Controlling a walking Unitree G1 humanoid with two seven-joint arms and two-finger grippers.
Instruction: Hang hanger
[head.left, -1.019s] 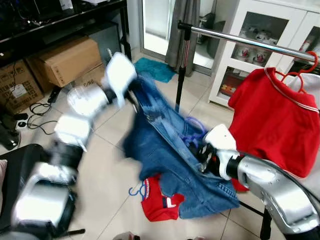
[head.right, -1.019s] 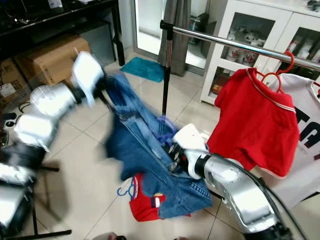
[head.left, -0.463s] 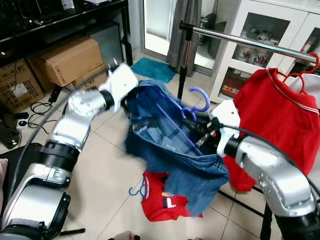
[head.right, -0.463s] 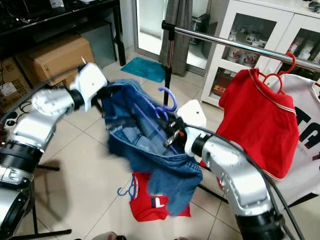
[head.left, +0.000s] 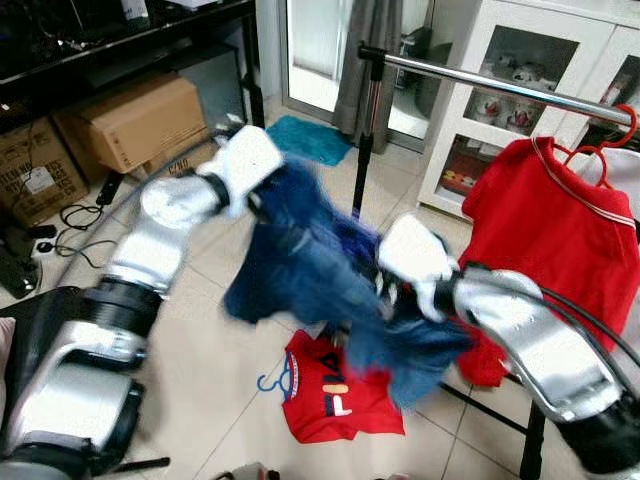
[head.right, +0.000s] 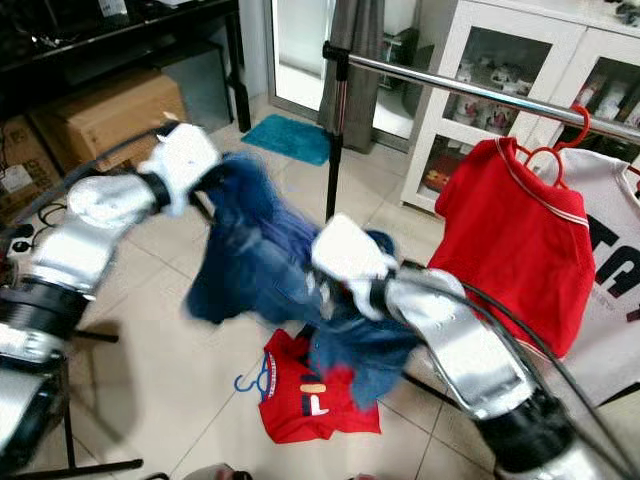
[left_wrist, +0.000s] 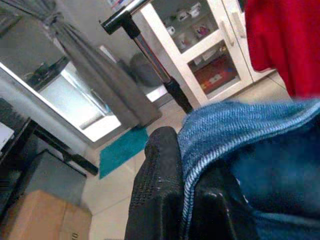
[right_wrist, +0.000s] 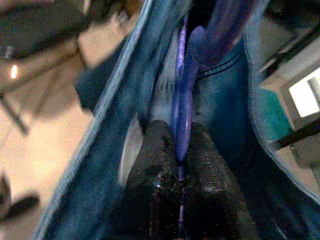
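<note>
Right wrist view: my right gripper (right_wrist: 181, 165) is clamped on the purple hanger (right_wrist: 184, 112); left wrist view: my left gripper (left_wrist: 181, 200) pinches the jeans (head.left: 300, 265).

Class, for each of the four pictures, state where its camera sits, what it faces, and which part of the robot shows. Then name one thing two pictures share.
Left eye view: on the head, looking down at the jeans held between both silver arms.
Right eye view: beside it, same scene; rail and red shirt behind.
Left wrist view: on the left wrist, along the black fingers shut on the jeans' hem.
Right wrist view: on the right wrist, along fingers shut on the purple hanger inside the jeans.
Shared: both wrist views show the jeans.
</note>
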